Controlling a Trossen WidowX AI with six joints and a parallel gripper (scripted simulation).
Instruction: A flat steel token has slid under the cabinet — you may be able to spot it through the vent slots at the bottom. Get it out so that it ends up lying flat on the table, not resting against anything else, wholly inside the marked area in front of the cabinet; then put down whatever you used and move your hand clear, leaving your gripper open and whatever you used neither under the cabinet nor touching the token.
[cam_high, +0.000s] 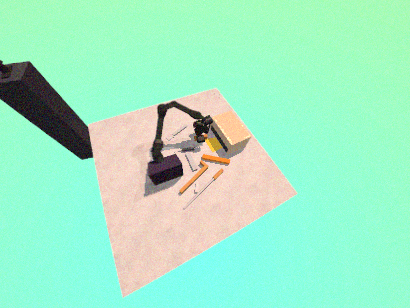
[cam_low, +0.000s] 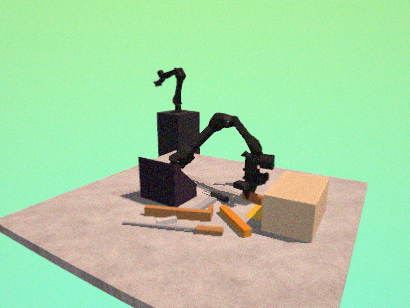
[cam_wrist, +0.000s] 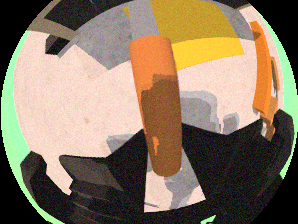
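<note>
My gripper (cam_high: 201, 139) (cam_low: 251, 193) (cam_wrist: 161, 129) is shut on the orange handle (cam_wrist: 156, 65) (cam_low: 255, 198) of a tool. The tool's flat grey blade (cam_wrist: 143, 21) runs forward from the handle, over the yellow marked area (cam_wrist: 210, 54) (cam_high: 213, 145) (cam_low: 254, 213) toward the cabinet. Where the blade ends is not clear. The tan cabinet (cam_high: 231, 127) (cam_low: 287, 215) stands just beyond the marked area, with a dark opening low on its front in the top view. I cannot make out the steel token in any view.
An orange bar (cam_high: 216, 159) (cam_low: 235, 220) lies beside the marked area. A longer orange bar with a bent end (cam_high: 192, 181) (cam_low: 175, 213) and an orange-handled rod (cam_high: 218, 174) (cam_low: 209, 230) lie farther out. A dark-handled tool (cam_high: 189, 149) (cam_low: 219, 196) lies behind my gripper, toward the arm's base.
</note>
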